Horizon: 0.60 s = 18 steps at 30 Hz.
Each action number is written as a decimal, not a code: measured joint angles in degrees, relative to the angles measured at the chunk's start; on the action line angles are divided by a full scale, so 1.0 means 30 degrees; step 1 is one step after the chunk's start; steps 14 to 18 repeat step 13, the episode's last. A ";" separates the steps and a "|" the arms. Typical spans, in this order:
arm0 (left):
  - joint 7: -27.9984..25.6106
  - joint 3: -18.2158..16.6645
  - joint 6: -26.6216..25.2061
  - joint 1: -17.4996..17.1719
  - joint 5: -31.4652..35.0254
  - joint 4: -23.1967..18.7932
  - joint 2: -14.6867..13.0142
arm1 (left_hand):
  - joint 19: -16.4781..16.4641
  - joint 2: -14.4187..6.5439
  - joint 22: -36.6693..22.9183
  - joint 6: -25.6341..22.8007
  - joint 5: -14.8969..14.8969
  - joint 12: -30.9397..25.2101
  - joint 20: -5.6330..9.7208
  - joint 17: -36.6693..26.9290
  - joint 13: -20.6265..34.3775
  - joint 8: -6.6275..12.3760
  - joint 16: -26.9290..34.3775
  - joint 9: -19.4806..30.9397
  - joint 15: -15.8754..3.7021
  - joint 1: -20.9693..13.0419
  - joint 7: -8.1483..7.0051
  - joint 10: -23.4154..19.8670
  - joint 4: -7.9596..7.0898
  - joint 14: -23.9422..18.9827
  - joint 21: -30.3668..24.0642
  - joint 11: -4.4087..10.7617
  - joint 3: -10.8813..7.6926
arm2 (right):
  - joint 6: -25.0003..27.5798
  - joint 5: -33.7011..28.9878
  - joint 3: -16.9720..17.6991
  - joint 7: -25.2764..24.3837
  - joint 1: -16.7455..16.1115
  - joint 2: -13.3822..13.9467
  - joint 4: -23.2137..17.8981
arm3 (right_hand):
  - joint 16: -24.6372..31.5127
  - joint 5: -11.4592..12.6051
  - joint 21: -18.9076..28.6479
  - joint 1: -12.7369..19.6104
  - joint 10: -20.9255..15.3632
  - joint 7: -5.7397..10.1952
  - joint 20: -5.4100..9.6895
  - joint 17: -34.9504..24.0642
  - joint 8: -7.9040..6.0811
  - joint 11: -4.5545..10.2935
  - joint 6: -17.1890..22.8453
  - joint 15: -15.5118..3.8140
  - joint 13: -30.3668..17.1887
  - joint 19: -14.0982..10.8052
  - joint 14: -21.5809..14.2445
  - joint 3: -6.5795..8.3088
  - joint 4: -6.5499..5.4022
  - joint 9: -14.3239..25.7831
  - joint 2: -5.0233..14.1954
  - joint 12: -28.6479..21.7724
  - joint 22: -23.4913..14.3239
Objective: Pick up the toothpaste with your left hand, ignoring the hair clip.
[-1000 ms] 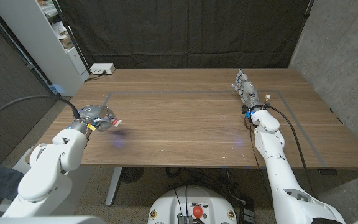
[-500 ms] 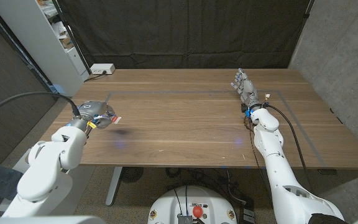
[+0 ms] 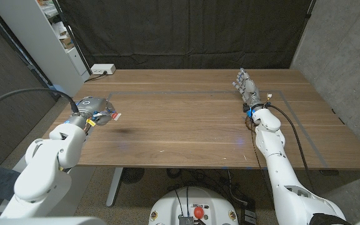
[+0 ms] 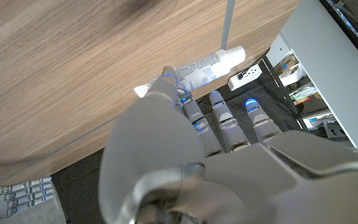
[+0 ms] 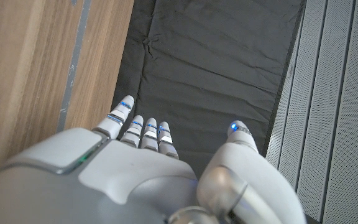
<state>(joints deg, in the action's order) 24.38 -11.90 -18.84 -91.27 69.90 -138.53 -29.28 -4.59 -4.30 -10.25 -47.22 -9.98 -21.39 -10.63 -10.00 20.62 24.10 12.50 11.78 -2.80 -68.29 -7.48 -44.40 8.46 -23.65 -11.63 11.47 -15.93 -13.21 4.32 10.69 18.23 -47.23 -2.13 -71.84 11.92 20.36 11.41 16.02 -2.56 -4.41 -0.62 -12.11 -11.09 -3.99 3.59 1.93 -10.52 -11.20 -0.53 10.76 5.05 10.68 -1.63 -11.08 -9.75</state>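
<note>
One hand [image 3: 95, 112] clasping toothpaste [image 4: 205, 66] aloft

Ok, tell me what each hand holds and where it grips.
The left hand holds the toothpaste near its flat crimped end, cap end free. The right hand holds nothing.

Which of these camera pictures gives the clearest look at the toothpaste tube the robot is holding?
The left wrist view: the toothpaste shows close up there, white cap and printed body, gripped by the left hand. In the head view it is a small white and red tip sticking out of that hand. The right wrist view looks along the right hand toward a black curtain.
</note>
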 measured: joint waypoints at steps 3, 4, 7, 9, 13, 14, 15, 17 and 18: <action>0.0084 0.0000 0.0091 0.0000 0.0066 0.0000 0.0000 | 0.0000 0.0001 0.0000 0.0001 0.0002 0.0002 0.0000 0.0000 0.0014 0.0000 0.0000 0.0034 0.0035 0.0001 0.0001 -0.0069 0.0000 -0.0036 0.0000 0.0068 0.0000 | 0.0000 0.0000 0.0004 0.0000 0.0000 -0.0006 -0.0033 | 0.0000 0.0000 0.0001 0.0000 0.0000 0.0103 -0.0009 0.0000 0.0000 0.0000 0.0103 0.0000 0.0000 -0.0009 0.0000 0.0000 0.0000 0.0000 0.0000 0.0000 0.0001; 0.0125 -0.0127 0.0168 0.0063 0.0106 -0.0118 0.0018 | 0.0000 0.0001 0.0000 0.0002 0.0002 0.0006 0.0000 0.0000 0.0014 0.0000 0.0000 0.0035 0.0087 0.0001 0.0001 -0.0112 0.0000 -0.0087 0.0000 0.0029 0.0000 | 0.0000 0.0000 0.0005 -0.0033 -0.0006 -0.0008 -0.0060 | 0.0000 0.0000 0.0000 0.0000 0.0000 0.0106 -0.0073 0.0000 0.0000 0.0000 0.0105 0.0001 0.0000 -0.0073 0.0000 0.0000 0.0000 0.0000 0.0000 0.0000 0.0001; 0.0151 -0.0234 0.0270 0.0120 0.0158 -0.0223 0.0071 | 0.0000 0.0001 0.0000 0.0003 0.0002 0.0050 0.0000 0.0000 0.0014 0.0000 0.0000 0.0036 0.0089 0.0001 0.0001 -0.0176 0.0000 -0.0090 0.0000 -0.0032 0.0000 | -0.0002 0.0000 0.0005 -0.0045 -0.0031 -0.0015 -0.0081 | 0.0000 0.0000 0.0001 0.0000 0.0000 0.0106 -0.0105 0.0000 0.0000 0.0000 0.0105 0.0000 0.0000 -0.0106 0.0000 0.0001 -0.0001 0.0000 -0.0001 0.0000 0.0001; 0.0190 -0.0290 0.0379 0.0143 0.0187 -0.0268 0.0119 | 0.0000 0.0001 0.0000 -0.0057 0.0003 0.0051 -0.0001 0.0000 0.0034 0.0000 0.0000 0.0036 0.0088 0.0001 -0.0023 -0.0175 0.0000 -0.0089 0.0000 -0.0032 0.0000 | -0.0002 0.0000 0.0005 -0.0057 -0.0057 -0.0017 -0.0121 | 0.0000 0.0000 0.0000 0.0000 0.0000 0.0106 -0.0105 0.0000 0.0000 0.0000 0.0105 0.0000 0.0000 -0.0106 0.0001 0.0001 0.0000 0.0000 -0.0001 0.0000 0.0001; 0.0233 -0.0387 0.0503 0.0178 0.0211 -0.0326 0.0250 | -0.0001 -0.0003 0.0000 -0.0170 0.0003 0.0051 -0.0001 0.0000 0.0088 -0.0004 0.0001 0.0034 0.0088 0.0007 -0.0023 -0.0174 0.0000 -0.0089 0.0000 -0.0032 0.0000 | -0.0003 0.0000 -0.0001 -0.0075 -0.0125 -0.0025 -0.0180 | 0.0000 0.0000 0.0000 0.0000 0.0000 0.0106 -0.0105 0.0000 0.0000 0.0000 0.0104 0.0000 0.0000 -0.0105 0.0001 0.0001 0.0000 0.0000 -0.0001 0.0000 0.0002; 0.0233 -0.0387 0.0503 0.0178 0.0211 -0.0326 0.0250 | -0.0001 -0.0003 0.0000 -0.0170 0.0003 0.0051 -0.0001 0.0000 0.0088 -0.0004 0.0001 0.0034 0.0088 0.0007 -0.0023 -0.0174 0.0000 -0.0089 0.0000 -0.0032 0.0000 | -0.0003 0.0000 -0.0001 -0.0075 -0.0125 -0.0025 -0.0180 | 0.0000 0.0000 0.0000 0.0000 0.0000 0.0106 -0.0105 0.0000 0.0000 0.0000 0.0104 0.0000 0.0000 -0.0105 0.0001 0.0001 0.0000 0.0000 -0.0001 0.0000 0.0002; 0.0233 -0.0387 0.0503 0.0178 0.0211 -0.0326 0.0250 | -0.0001 -0.0003 0.0000 -0.0170 0.0003 0.0051 -0.0001 0.0000 0.0088 -0.0004 0.0001 0.0034 0.0088 0.0007 -0.0023 -0.0174 0.0000 -0.0089 0.0000 -0.0032 0.0000 | -0.0003 0.0000 -0.0001 -0.0075 -0.0125 -0.0025 -0.0180 | 0.0000 0.0000 0.0000 0.0000 0.0000 0.0106 -0.0105 0.0000 0.0000 0.0000 0.0104 0.0000 0.0000 -0.0105 0.0001 0.0001 0.0000 0.0000 -0.0001 0.0000 0.0002; 0.0233 -0.0387 0.0503 0.0178 0.0211 -0.0326 0.0250 | -0.0001 -0.0003 0.0000 -0.0170 0.0003 0.0051 -0.0001 0.0000 0.0088 -0.0004 0.0001 0.0034 0.0088 0.0007 -0.0023 -0.0174 0.0000 -0.0089 0.0000 -0.0032 0.0000 | -0.0003 0.0000 -0.0001 -0.0075 -0.0125 -0.0025 -0.0180 | 0.0000 0.0000 0.0000 0.0000 0.0000 0.0106 -0.0105 0.0000 0.0000 0.0000 0.0104 0.0000 0.0000 -0.0105 0.0001 0.0001 0.0000 0.0000 -0.0001 0.0000 0.0002; 0.0233 -0.0387 0.0503 0.0178 0.0211 -0.0326 0.0250 | -0.0001 -0.0003 0.0000 -0.0170 0.0003 0.0051 -0.0001 0.0000 0.0088 -0.0004 0.0001 0.0034 0.0088 0.0007 -0.0023 -0.0174 0.0000 -0.0089 0.0000 -0.0032 0.0000 | -0.0003 0.0000 -0.0001 -0.0075 -0.0125 -0.0025 -0.0180 | 0.0000 0.0000 0.0000 0.0000 0.0000 0.0106 -0.0105 0.0000 0.0000 0.0000 0.0104 0.0000 0.0000 -0.0105 0.0001 0.0001 0.0000 0.0000 -0.0001 0.0000 0.0002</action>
